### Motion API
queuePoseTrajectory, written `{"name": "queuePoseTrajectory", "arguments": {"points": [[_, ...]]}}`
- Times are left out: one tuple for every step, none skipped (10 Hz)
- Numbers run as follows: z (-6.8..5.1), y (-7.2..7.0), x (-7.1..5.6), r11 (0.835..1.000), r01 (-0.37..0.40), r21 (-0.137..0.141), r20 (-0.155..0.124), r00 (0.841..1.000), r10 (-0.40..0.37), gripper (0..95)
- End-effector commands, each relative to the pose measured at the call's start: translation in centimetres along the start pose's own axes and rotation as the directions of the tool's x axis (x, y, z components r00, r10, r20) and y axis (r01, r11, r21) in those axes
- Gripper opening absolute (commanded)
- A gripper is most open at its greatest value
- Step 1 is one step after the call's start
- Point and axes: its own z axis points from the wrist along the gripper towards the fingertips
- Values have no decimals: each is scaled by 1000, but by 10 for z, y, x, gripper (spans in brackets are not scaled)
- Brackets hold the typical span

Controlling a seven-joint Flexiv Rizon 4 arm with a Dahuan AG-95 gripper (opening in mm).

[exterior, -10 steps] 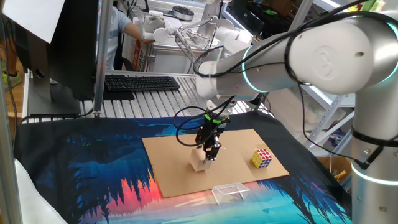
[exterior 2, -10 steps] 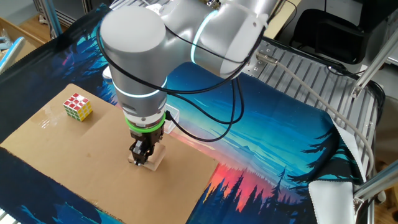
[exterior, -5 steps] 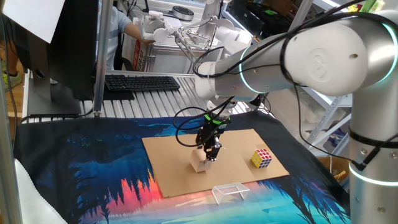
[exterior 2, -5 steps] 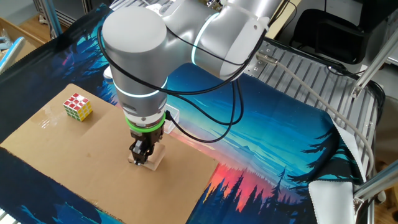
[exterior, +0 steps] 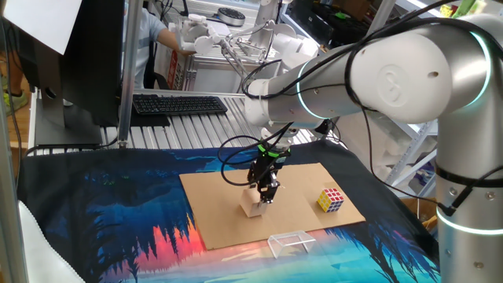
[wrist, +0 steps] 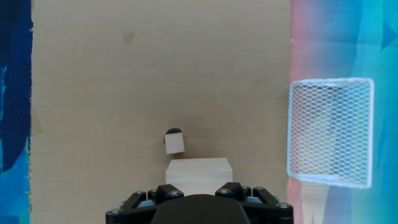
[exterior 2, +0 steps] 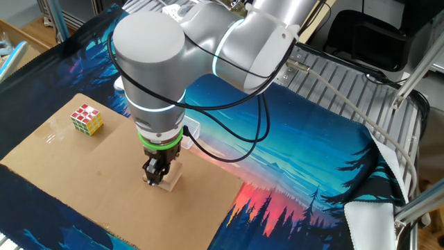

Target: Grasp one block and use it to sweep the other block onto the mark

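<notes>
One fixed view: the gripper [exterior: 267,196] points down, closed on the tan cube [exterior: 253,207], which rests on the cardboard sheet [exterior: 220,204].

Other fixed view: the arm [exterior 2: 156,76] hides most of the cube; the grasp appears done.

Hand view: the small block [wrist: 175,143] lies just beyond the cube, seemingly covering most of the dark mark [wrist: 175,131]; the sweep looks nearly complete.

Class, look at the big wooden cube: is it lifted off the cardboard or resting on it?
Resting. The big wooden cube sits flat on the cardboard, with no gap beneath; the pincer reaches down onto it.
</notes>
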Motion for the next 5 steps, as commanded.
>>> {"name": "queuePoseTrajectory", "arguments": {"points": [[0,0,0,1000,-1,1,2,1000,1,0],[0,0,0,1000,-1,1,3,1000,1,0],[0,0,-1,1000,0,1,4,1000,0,0],[0,1,-1,1000,0,1,8,1000,0,0],[0,1,-1,1000,2,1,12,1000,-2,0]]}}
